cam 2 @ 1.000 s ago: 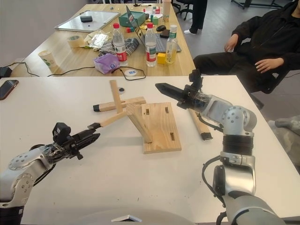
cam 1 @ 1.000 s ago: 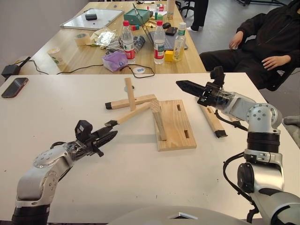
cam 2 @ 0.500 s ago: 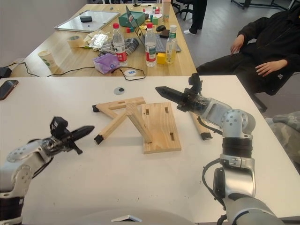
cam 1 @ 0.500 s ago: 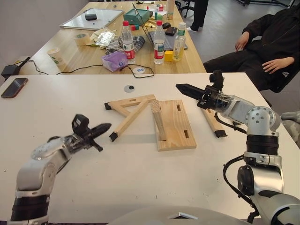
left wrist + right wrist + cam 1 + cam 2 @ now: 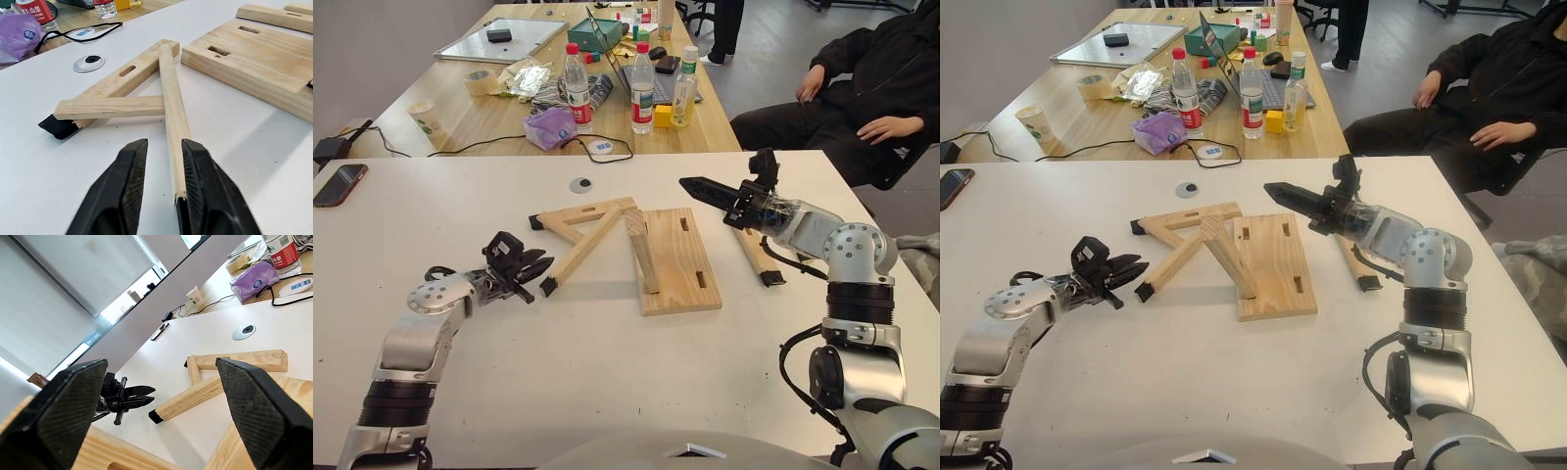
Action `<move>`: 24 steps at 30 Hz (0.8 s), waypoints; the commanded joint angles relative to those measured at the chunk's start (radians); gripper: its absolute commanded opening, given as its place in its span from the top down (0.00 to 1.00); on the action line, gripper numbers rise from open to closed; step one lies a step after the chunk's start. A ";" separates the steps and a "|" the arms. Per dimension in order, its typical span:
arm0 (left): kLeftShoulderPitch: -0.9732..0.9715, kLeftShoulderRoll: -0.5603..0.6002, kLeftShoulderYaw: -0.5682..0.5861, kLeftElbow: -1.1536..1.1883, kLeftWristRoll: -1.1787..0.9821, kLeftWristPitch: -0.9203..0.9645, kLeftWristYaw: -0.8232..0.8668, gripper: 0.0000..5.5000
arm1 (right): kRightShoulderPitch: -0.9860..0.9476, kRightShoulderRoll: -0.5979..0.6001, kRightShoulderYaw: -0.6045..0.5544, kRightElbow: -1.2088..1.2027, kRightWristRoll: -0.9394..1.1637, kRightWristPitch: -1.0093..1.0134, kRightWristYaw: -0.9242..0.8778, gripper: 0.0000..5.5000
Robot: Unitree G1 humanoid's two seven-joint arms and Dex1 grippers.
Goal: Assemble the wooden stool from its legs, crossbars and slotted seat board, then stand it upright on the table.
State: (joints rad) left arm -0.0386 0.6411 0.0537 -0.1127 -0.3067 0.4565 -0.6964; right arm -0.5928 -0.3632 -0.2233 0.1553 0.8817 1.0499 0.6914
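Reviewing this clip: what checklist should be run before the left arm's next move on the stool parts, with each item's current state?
1. Left gripper open: ok, fingers apart.
2. Black-tipped leg end centred in the gap: not ok, it sits against one finger.
3. Right gripper open and empty: ok, hovering near the seat board far edge.
4. Seat board flat, slots up: ok.
5. Spare leg free to pick: cannot tell, partly under the right arm.
6. Stool assembled: not ok, one leg stands up from the seat board, the other parts lie loose on the table.
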 commanded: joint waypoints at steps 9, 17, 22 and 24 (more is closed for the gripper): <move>0.032 -0.038 -0.061 0.086 0.085 -0.047 0.024 0.63 | 0.010 0.014 0.007 -0.009 -0.023 -0.013 -0.009 0.26; 0.022 -0.077 -0.075 0.147 0.097 -0.102 0.014 0.73 | 0.016 0.012 0.010 -0.015 -0.025 -0.017 -0.010 0.26; 0.015 -0.091 -0.061 0.171 0.103 -0.151 0.021 0.82 | 0.012 0.014 0.009 -0.008 -0.026 -0.021 -0.015 0.26; 0.011 -0.096 -0.046 0.172 0.104 -0.176 0.033 0.82 | 0.007 0.017 0.008 -0.003 -0.025 -0.021 -0.020 0.26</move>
State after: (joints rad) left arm -0.0131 0.5454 -0.0115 0.0547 -0.2151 0.3066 -0.6760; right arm -0.5788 -0.3617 -0.2182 0.1553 0.8636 1.0319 0.6875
